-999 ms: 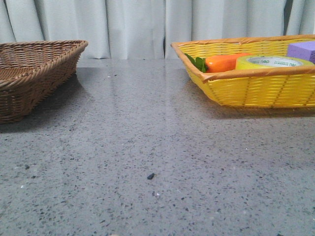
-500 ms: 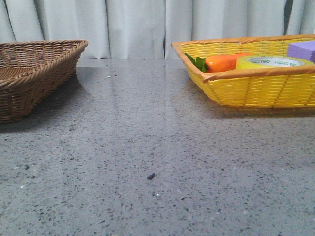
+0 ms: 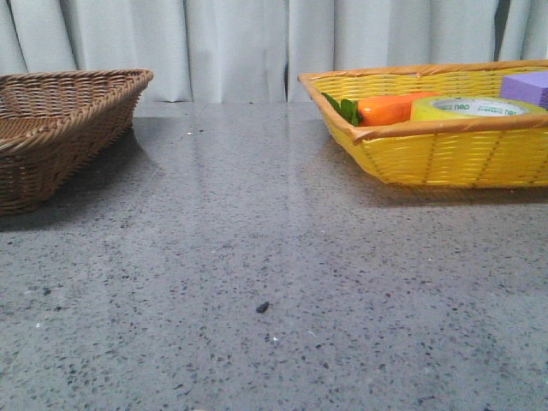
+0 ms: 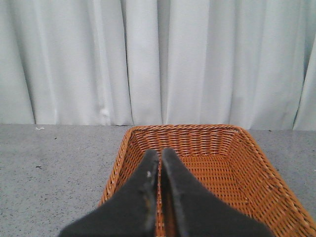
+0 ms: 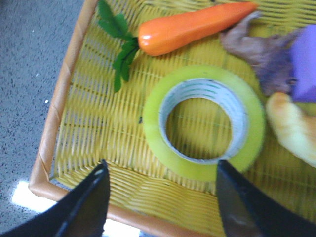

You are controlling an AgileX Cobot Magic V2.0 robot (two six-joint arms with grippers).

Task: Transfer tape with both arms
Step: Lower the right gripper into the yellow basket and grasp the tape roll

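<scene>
Fingers of the right gripper (image 5: 160, 170) were spread wide apart, hanging above the near edge of the yellow basket (image 5: 57, 103) with nothing between them. Just beyond their tips lay the tape (image 5: 203, 122), flat on the basket floor with its hole facing straight up, so its axis stood upright; the roll sat between the lines of the two fingers but ahead of them, touching neither.

A toy carrot (image 5: 190, 27) lay beside the tape, its green leaves towards the basket's corner, and a purple block (image 5: 307, 61) and a pale yellow piece (image 5: 294, 126) lay on the tape's other side.

Seen from the front, the tape (image 3: 475, 109) rested behind the basket's near rim (image 3: 445, 128), and green lettering ran round its white inner ring, too small to read.

Fingers of the left gripper (image 4: 160, 155) were pressed together, empty, above a brown basket (image 4: 256, 173) on the grey speckled table (image 3: 257, 257).
</scene>
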